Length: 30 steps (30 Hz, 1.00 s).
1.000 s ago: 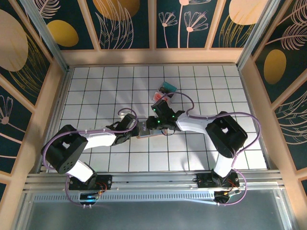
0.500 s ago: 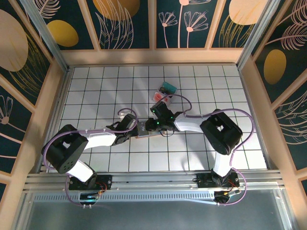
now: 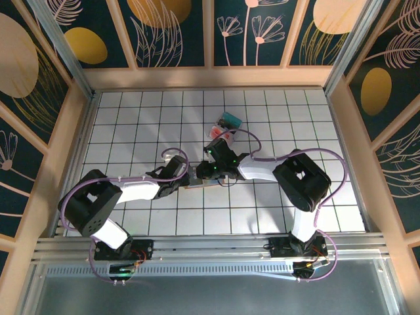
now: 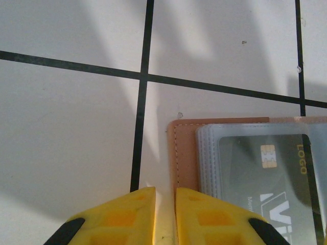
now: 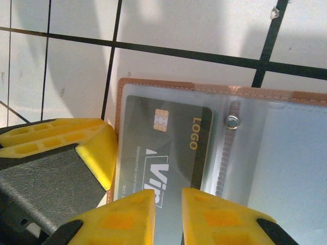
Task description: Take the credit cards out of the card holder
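Note:
The tan leather card holder [image 4: 183, 153] lies open and flat on the white tiles, its clear sleeves facing up. A dark credit card [image 5: 163, 148] with a gold chip and "LOGO" sits in the left sleeve, also visible as the card [image 4: 265, 173] from the other wrist. My left gripper [image 4: 165, 204] stands at the holder's left edge with its jaws almost together, bare table in the slit, one finger [image 5: 61, 138] over the leather border. My right gripper [image 5: 168, 209] hovers over the card's lower end, jaws a narrow slit apart. From above, left gripper [image 3: 189, 176] and right gripper [image 3: 209, 172] meet over the holder [image 3: 194, 186].
A clear plastic box [image 3: 230, 120] with teal and red contents lies on the tiles just beyond the right wrist. A metal snap stud [image 5: 233, 121] marks the holder's fold. Wooden walls ring the tiled table [image 3: 131, 118].
My left gripper's jaws have drawn together at the holder's left edge. The right forearm has swung slightly left, and the two grippers sit a bit closer.

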### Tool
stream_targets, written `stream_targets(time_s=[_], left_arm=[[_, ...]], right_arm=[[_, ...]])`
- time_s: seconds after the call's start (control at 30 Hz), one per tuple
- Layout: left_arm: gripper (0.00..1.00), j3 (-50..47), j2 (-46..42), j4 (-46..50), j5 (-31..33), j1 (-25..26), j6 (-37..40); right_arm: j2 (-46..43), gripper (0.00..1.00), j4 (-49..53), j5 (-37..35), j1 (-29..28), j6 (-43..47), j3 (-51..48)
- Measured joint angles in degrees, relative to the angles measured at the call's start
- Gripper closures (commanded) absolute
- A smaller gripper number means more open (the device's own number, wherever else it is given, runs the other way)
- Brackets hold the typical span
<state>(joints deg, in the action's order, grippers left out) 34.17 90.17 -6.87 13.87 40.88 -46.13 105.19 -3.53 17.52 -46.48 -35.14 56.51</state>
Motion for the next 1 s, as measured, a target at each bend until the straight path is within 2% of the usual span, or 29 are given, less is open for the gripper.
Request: stream_targets(time_s=[1.0], left_arm=[[0.93,0.0,0.26,-0.87,-0.83,0.0,-0.44]], right_arm=[[0.0,0.78,-0.59,-1.73,0.33,-2.97,-1.75]])
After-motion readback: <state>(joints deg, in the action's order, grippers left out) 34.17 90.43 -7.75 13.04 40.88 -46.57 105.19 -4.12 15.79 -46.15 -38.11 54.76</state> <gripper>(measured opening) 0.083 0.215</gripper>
